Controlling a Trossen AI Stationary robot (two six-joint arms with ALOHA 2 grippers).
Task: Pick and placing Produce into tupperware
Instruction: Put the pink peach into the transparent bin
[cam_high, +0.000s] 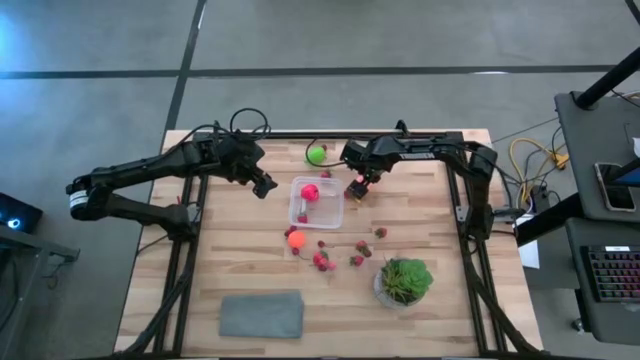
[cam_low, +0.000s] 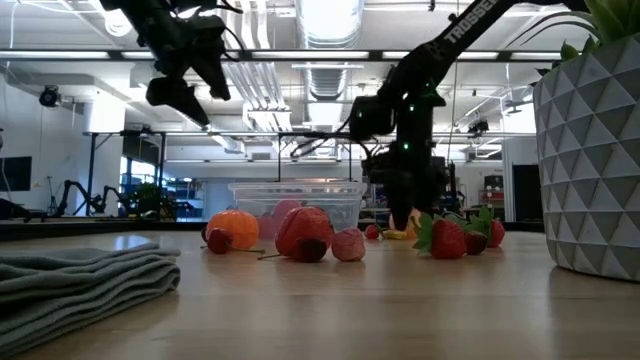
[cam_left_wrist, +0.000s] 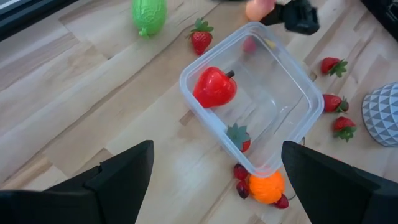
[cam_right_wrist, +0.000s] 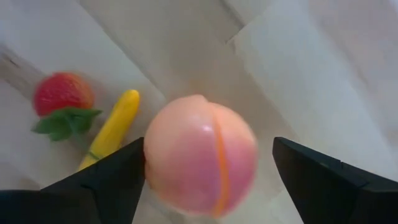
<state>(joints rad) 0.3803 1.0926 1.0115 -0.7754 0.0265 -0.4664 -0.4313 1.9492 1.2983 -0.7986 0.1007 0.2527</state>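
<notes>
The clear tupperware stands mid-table and holds a red round fruit and a strawberry. The orange fruit lies on the table against its near corner. The lime-green fruit rests by the far edge. Strawberries are scattered to the near right. My left gripper hangs open above the table, left of the box. My right gripper is open, low at the box's far right corner. The pink-peach fruit sits between its fingers. My right gripper's fingers stand on either side of the pink-peach fruit, coming from above. One finger is right at the fruit's side, while the other finger shows a gap. I cannot tell whether it touches the fruit.
A small yellow piece and a strawberry lie on the table beside the peach. A leafy plant in a faceted bowl stands near right. A folded grey mat lies at the near edge. Bare wood shows on the table's left.
</notes>
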